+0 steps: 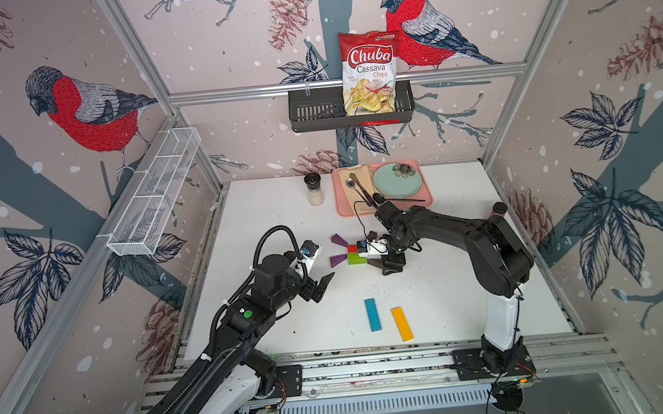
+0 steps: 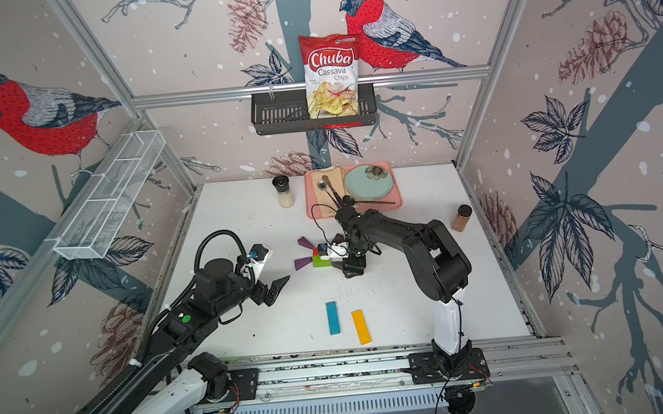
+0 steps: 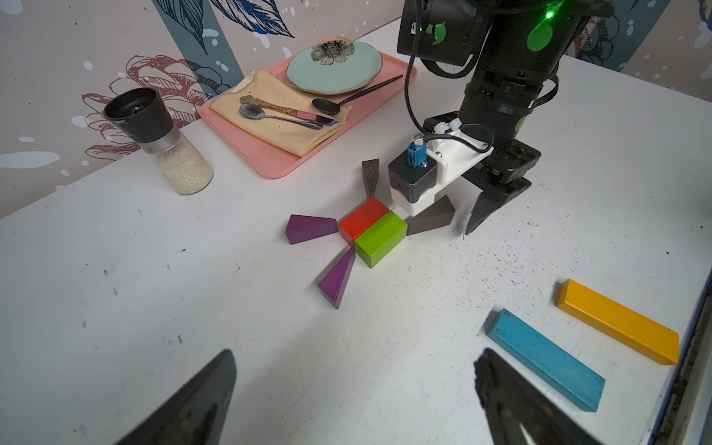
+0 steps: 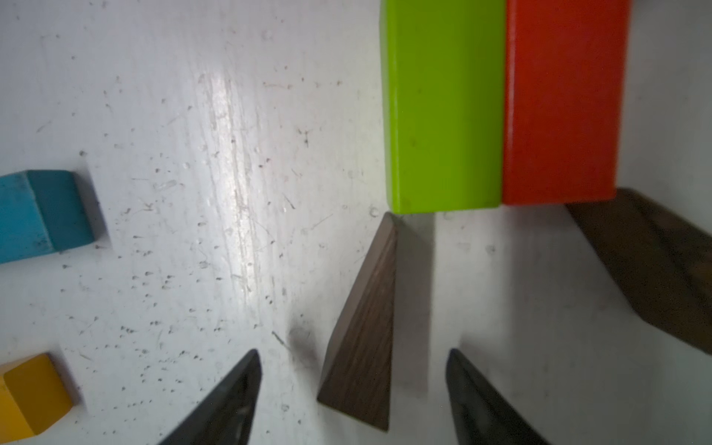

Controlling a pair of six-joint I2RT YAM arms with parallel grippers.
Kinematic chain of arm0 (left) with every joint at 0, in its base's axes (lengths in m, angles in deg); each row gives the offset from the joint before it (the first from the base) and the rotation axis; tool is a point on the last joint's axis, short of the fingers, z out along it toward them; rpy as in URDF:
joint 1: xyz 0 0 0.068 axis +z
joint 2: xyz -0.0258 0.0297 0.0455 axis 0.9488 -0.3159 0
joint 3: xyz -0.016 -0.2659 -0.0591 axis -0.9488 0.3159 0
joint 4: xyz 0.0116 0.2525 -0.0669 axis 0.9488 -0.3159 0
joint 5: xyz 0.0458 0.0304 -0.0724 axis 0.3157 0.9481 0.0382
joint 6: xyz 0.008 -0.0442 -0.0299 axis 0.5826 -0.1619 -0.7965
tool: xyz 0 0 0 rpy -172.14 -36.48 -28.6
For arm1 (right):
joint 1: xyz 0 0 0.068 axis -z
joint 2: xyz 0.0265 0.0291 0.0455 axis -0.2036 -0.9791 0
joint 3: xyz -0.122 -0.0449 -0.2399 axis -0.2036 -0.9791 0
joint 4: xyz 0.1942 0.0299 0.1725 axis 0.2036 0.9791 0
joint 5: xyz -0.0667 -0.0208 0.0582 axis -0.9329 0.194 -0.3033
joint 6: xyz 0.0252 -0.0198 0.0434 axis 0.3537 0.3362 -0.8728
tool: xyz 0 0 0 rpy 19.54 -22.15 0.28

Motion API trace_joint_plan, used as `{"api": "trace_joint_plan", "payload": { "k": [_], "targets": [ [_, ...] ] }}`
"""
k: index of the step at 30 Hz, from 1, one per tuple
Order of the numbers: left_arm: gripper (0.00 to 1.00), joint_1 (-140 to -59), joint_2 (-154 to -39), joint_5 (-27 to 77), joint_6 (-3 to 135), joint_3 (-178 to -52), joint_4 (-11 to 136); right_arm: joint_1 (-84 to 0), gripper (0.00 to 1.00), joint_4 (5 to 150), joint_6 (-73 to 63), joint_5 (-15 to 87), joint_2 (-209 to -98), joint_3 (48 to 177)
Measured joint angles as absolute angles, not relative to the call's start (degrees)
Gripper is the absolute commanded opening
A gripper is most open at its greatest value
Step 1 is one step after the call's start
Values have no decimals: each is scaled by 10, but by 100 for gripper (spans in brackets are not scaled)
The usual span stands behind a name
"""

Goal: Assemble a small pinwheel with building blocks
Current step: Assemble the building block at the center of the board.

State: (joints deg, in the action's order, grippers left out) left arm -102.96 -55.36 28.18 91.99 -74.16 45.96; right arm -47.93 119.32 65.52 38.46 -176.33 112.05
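The pinwheel lies flat mid-table: red brick (image 3: pixel 364 219) and green brick (image 3: pixel 380 239) side by side, two purple wedges (image 3: pixel 310 228) (image 3: pixel 338 278) on one side, a brown wedge (image 3: pixel 370 176) at the far corner. My right gripper (image 4: pixel 353 352) is open, its fingers astride a second brown wedge (image 4: pixel 366 339) with a gap on both sides. That wedge's tip meets the green brick's (image 4: pixel 443 108) corner. The blue bar (image 1: pixel 372 314) and yellow bar (image 1: pixel 402 323) lie apart nearer the front. My left gripper (image 3: pixel 354 385) hovers open and empty, left of the pinwheel.
A pink tray (image 1: pixel 342 211) with a plate (image 1: pixel 397 179), cloth and spoons sits at the back, a grinder (image 1: pixel 314 191) beside it. A spice jar (image 2: pixel 461 218) stands by the right wall. The wall basket (image 1: pixel 314 112) holds a chips bag.
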Motion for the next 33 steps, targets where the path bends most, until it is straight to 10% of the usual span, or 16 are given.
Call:
{"api": "trace_joint_plan", "payload": {
  "k": [12,25,33],
  "targets": [
    [99,-1038,-591,280,899,-756,452,-446,100,1142,614,397,-1581,1010],
    [98,-1266,-856,388,747,-914,354,-352,100,994,463,393,-1257,824],
    [78,-1318,-954,386,606,-916,326,-338,100,1006,434,397,-1208,805]
  ]
}}
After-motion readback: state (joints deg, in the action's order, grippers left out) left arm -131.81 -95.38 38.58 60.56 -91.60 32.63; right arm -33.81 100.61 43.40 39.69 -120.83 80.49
